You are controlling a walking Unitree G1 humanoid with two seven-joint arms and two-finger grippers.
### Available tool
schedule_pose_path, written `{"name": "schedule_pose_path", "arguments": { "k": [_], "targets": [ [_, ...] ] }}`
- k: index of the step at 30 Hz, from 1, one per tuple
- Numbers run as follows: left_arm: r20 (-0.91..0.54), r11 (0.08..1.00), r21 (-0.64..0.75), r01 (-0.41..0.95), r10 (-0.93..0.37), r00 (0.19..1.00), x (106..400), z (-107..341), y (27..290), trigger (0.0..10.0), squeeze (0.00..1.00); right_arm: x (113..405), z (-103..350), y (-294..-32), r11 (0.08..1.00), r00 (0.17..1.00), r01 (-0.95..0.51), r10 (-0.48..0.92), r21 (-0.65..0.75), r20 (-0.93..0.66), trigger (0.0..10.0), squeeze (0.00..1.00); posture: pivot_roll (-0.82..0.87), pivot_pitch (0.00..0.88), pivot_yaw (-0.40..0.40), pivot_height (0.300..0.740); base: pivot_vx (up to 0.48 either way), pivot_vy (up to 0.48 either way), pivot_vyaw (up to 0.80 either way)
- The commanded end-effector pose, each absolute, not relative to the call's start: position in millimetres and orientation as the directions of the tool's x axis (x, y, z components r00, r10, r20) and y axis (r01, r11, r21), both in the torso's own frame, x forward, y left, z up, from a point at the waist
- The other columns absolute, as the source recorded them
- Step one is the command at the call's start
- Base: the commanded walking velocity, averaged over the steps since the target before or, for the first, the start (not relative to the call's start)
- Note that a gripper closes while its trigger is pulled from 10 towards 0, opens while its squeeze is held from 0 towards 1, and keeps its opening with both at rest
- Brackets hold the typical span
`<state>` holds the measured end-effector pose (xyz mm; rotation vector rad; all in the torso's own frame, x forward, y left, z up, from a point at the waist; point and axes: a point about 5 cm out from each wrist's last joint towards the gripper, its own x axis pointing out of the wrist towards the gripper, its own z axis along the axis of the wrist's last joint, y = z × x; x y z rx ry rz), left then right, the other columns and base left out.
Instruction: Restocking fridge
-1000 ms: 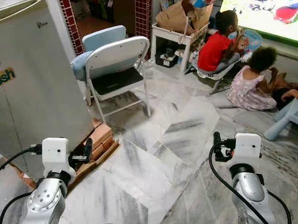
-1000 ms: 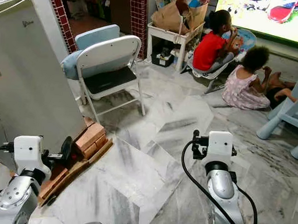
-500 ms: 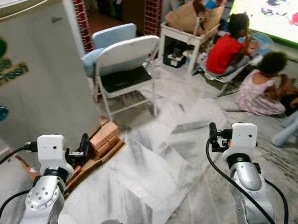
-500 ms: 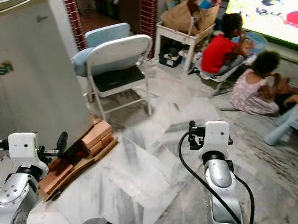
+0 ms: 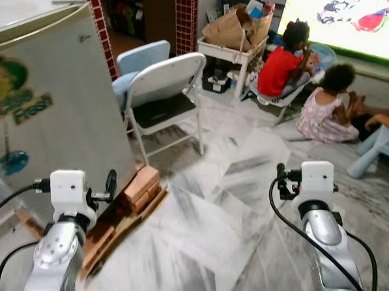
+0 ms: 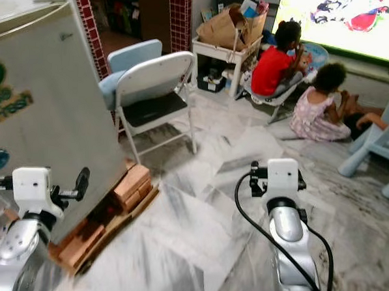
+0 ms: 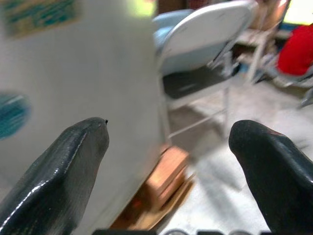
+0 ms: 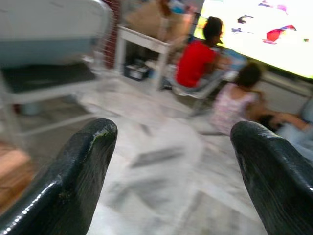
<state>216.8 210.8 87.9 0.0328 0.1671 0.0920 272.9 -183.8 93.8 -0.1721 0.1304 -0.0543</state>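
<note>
Both pincers stay empty, spread; camera nearer fridge point(image 5: 46, 112).

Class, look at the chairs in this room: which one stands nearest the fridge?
The white folding chair with the dark seat, facing away from the fridge. The light blue plastic chair stands far across the room, beside the seated people.

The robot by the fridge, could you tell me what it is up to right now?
Nothing is being handled yet. The robot stands beside the closed fridge, which sits on bricks. The left end effector and right end effector are both open and empty, raised over the marble floor. A folding chair stands ahead, and two children sit further back.
</note>
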Motion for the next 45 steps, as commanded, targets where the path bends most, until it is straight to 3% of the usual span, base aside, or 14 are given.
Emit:
{"name": "schedule_pose_path", "arguments": {
  "k": [1,3,4,8,11,35,45],
  "targets": [
    [-0.153,0.997,0.032,-0.072,0.076,0.985,220,90,208,10.0,0.00,275,95,-190,0.977,0.988,0.071,-0.096,-0.201,-0.122,10.0,0.00,-0.02,0.000,0.012,0.740,0.000,0.480,0.00],
    [-0.150,0.997,0.029,-0.075,0.079,0.986,220,90,207,10.0,0.00,275,94,-190,0.975,0.987,0.080,-0.107,-0.205,-0.124,10.0,0.00,-0.02,0.000,0.011,0.740,0.000,0.480,0.00],
    [-0.149,0.997,0.026,-0.072,0.075,0.986,220,90,206,10.0,0.00,274,93,-189,0.989,0.988,0.087,-0.101,-0.122,-0.118,10.0,0.00,-0.03,0.000,0.010,0.740,0.000,0.480,0.00],
    [-0.148,0.998,0.027,-0.064,0.068,0.987,220,89,205,10.0,0.00,275,92,-191,0.985,0.983,0.115,-0.132,-0.131,-0.125,10.0,0.00,-0.03,0.000,0.012,0.740,0.000,0.480,0.00],
    [-0.158,0.998,0.031,-0.056,0.060,0.986,220,88,205,10.0,0.00,275,92,-188,0.993,0.987,0.067,-0.081,-0.101,-0.137,10.0,0.00,-0.03,0.000,0.013,0.740,0.000,0.480,0.00],
    [-0.181,1.000,0.000,0.004,-0.004,0.984,216,83,194,10.0,0.00,278,92,-187,0.990,0.991,0.042,-0.058,-0.136,-0.121,10.0,0.00,-0.01,0.004,-0.005,0.740,0.000,0.474,0.00],
    [-0.156,0.999,0.005,0.049,-0.047,0.987,219,90,197,10.0,0.00,283,94,-189,0.990,0.991,0.046,-0.062,-0.133,-0.120,10.0,0.00,-0.01,0.015,-0.007,0.740,0.000,0.000,-0.30]
  ]
}}
